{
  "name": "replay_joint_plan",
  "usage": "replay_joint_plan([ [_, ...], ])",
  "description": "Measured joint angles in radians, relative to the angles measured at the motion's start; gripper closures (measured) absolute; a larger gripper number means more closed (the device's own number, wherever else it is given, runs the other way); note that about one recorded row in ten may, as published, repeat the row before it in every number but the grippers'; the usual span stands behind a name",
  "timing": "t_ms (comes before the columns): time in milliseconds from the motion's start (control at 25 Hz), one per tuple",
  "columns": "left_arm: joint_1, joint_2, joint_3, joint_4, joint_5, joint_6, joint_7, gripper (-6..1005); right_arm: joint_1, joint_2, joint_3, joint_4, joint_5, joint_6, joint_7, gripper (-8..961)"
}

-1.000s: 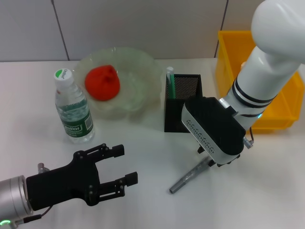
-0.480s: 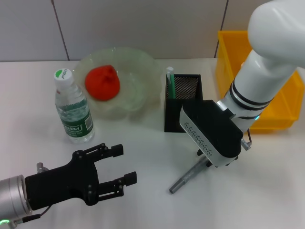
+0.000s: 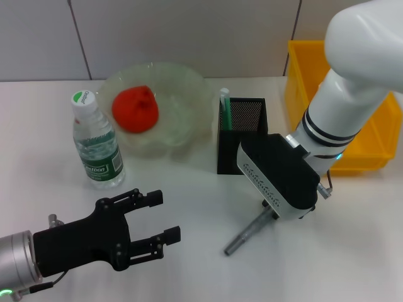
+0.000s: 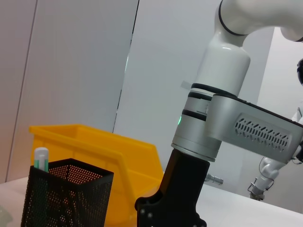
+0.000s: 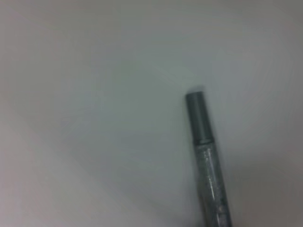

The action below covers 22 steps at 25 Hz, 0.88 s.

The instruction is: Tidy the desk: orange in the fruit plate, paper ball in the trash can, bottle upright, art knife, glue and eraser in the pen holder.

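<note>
A grey art knife [image 3: 247, 234] lies on the white table; it also shows in the right wrist view [image 5: 207, 151]. My right gripper [image 3: 277, 179] hangs right over its upper end and hides it. My left gripper [image 3: 165, 217] is open and empty, low at the front left. The bottle [image 3: 97, 141] stands upright. The orange [image 3: 135, 108] lies in the glass fruit plate [image 3: 182, 94]. The black mesh pen holder [image 3: 242, 135] holds a green-and-white stick [image 3: 225, 100]; the holder also shows in the left wrist view [image 4: 66, 198]. No paper ball or eraser is in view.
A yellow bin [image 3: 299, 75] stands at the back right, behind my right arm; it also shows in the left wrist view [image 4: 118, 151]. The pen holder stands just behind my right gripper. A grey wall lies beyond the table.
My right gripper has closed a little over the art knife. My left arm, the knife and the other things have not moved.
</note>
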Motion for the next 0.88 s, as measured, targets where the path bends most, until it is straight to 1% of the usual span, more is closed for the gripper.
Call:
replay_joint_plan([
  [160,-0.001,0.000,0.000,0.001,0.000,0.000,0.000,272,0.009,0.000,-0.002,0.016,0.010,0.005,-0.001,722],
  [480,-0.001,0.000,0.000,0.001,0.000,0.000,0.000,273,0.008,0.001,-0.003,0.014,0.012,0.005,-0.001,720],
  [680,0.000,0.000,0.000,0.002,0.000,0.000,0.007,274,0.008,0.001,-0.002,0.011,0.012,0.004,0.005,770],
  [840,0.000,0.001,0.000,0.002,0.000,0.003,0.011,274,0.003,0.001,0.011,-0.010,0.014,-0.006,0.010,796],
  [880,0.001,0.001,0.000,0.002,0.000,0.003,0.011,275,-0.006,-0.001,0.029,-0.043,0.021,-0.029,0.016,803],
])
